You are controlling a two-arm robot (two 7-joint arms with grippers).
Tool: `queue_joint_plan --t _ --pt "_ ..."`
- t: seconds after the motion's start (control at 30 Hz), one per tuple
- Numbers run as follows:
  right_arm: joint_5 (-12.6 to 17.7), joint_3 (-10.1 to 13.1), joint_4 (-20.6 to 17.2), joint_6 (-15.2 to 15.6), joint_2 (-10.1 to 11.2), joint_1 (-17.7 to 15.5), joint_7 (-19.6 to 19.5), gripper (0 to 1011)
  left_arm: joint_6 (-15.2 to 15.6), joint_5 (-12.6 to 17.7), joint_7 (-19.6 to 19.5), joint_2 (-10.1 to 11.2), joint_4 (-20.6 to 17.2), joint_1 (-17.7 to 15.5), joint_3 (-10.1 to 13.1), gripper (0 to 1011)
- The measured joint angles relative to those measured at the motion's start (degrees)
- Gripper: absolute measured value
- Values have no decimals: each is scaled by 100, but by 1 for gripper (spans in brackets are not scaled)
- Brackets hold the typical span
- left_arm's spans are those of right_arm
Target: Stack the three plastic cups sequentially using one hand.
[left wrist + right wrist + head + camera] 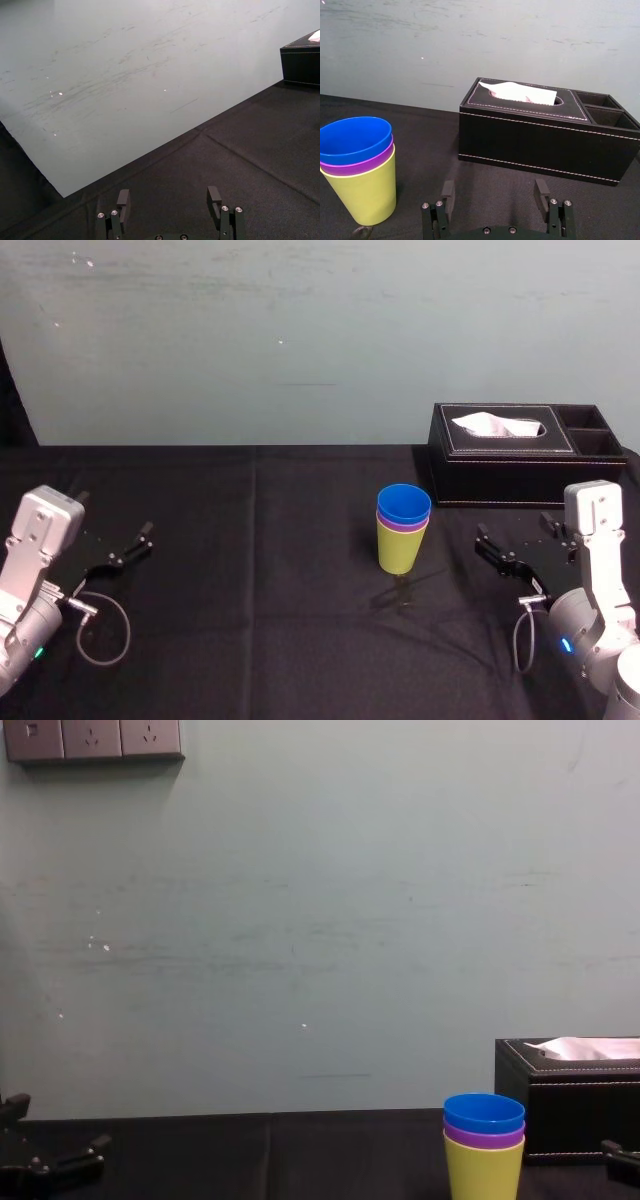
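Blue cup (404,502) in purple cup (403,524) in yellow-green cup (401,548): stack judged complete. Left claw (168,192), right claw (494,184) apart, empty, flanking.

Cups (403,530) nested upright on table (250,590); tissue box (520,455) behind them, to right.

A pale grey-green wall (300,330) runs across in front of me, scuffed with faint streaks and small white specks. A row of wall sockets (92,738) sits high on it to my left. The table's black cloth (250,570) has a crease running toward me. A black tissue box (520,455) stands back right, near the wall.
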Motion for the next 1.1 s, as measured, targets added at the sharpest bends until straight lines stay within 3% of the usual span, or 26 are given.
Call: queue_joint_plan --t 1.1 --pt "0 0 0 0 0 0 0 1003 0 0 0 0 0 0 0 1000"
